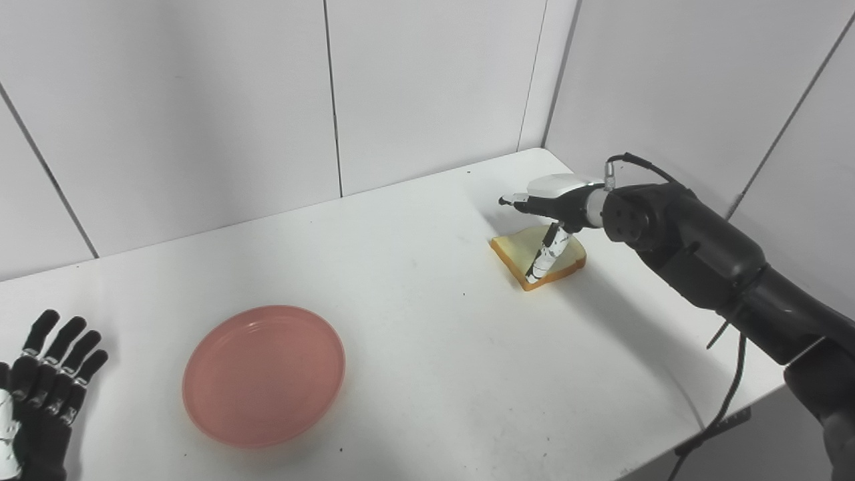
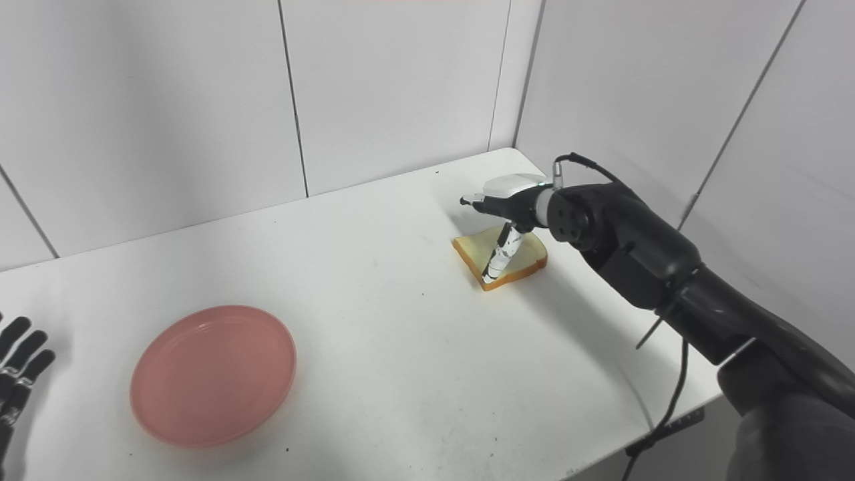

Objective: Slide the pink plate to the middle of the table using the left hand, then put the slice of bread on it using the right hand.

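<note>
Hovering over bread slice (image 1: 538,257) at two o'clock: right hand (image 1: 549,204), fingers spread, empty; left hand (image 1: 40,374) open, nine o'clock of pink plate (image 1: 264,374).

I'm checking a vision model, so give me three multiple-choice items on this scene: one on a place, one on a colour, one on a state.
1. Where does the bread lie?
A. On the plate
B. On the table, near the far right corner
C. In the left hand

2. What colour is the plate?
A. Pink
B. Blue
C. White

3. What is the left hand doing?
A. Gripping the plate
B. Lifting the bread
C. Resting open, apart from the plate

Answers:
1. B: the bread sits on the bare table under the right hand, far from the plate.
2. A: the round plate is pink against the white tabletop.
3. C: its fingers are spread and hold nothing, with a gap of table between them and the plate.
</note>
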Controlling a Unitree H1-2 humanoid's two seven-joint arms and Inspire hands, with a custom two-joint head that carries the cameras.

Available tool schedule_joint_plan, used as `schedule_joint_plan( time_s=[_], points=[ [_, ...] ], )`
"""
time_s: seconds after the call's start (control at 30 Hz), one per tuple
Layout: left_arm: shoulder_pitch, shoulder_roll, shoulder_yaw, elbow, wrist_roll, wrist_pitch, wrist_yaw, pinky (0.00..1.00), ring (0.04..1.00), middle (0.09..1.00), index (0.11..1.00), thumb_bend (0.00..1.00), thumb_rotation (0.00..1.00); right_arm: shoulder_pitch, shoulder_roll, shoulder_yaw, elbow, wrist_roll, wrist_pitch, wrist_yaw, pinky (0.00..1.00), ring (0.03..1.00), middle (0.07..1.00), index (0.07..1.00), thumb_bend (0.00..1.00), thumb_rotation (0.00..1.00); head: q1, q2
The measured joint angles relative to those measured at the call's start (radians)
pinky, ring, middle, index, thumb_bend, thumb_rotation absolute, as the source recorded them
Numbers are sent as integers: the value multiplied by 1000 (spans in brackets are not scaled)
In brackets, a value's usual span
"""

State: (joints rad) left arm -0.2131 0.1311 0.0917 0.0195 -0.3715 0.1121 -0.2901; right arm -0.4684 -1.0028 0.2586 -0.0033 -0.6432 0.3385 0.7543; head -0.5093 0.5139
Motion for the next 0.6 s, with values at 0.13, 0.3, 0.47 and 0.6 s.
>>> schedule_joint_plan(
  time_s=[0.13, 0.3, 0.47, 0.6],
  points=[
    [1, 0, 0, 0, 0, 8, 0, 927, 917, 921, 917, 787, 912, -8, 7, 27, 22, -38, 0, 12, 1000, 1000, 1000, 1000, 1000, 385, 0, 3],
    [4, 0, 0, -3, 0, 12, 0, 932, 921, 925, 922, 789, 904, -18, 12, 40, 37, -74, -3, 12, 1000, 1000, 1000, 1000, 1000, 377, -2, 5],
    [5, 0, 1, -4, 0, 15, 0, 935, 924, 928, 925, 792, 906, -29, 13, 44, 70, -85, -32, 12, 1000, 1000, 1000, 1000, 1000, 401, 0, 8],
    [6, 0, 2, -3, 0, 15, 0, 933, 921, 925, 922, 798, 905, -36, 16, 56, 102, -103, -39, 19, 998, 1000, 1000, 1000, 1000, 373, 2, 9]
  ],
)
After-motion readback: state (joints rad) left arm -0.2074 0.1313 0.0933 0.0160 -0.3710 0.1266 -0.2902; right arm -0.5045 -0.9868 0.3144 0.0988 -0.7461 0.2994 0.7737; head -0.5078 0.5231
